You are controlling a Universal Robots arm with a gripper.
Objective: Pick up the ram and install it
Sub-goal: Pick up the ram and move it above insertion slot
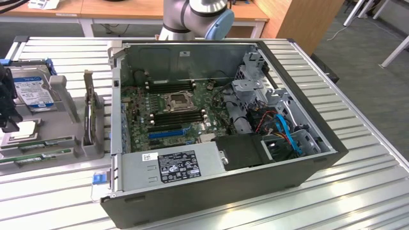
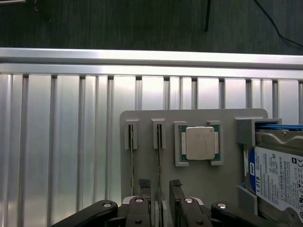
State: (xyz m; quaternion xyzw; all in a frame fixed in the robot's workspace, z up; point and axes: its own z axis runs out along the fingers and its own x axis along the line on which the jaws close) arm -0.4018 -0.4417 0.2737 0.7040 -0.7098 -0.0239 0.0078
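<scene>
On the ribbed metal surface [image 2: 61,142], a grey holder [image 2: 203,184] keeps each part in its own pocket. The ram [image 2: 158,156] stands on edge in one narrow slot and a second stick [image 2: 131,161] in the slot just beside it. A processor [image 2: 200,143] lies flat in a square recess, with a hard drive [image 2: 279,179] in the end bay. The hand [image 2: 159,183] is partly open, one finger either side of the ram. Nearby, the open computer case [image 1: 211,201] holds the motherboard [image 1: 166,103].
</scene>
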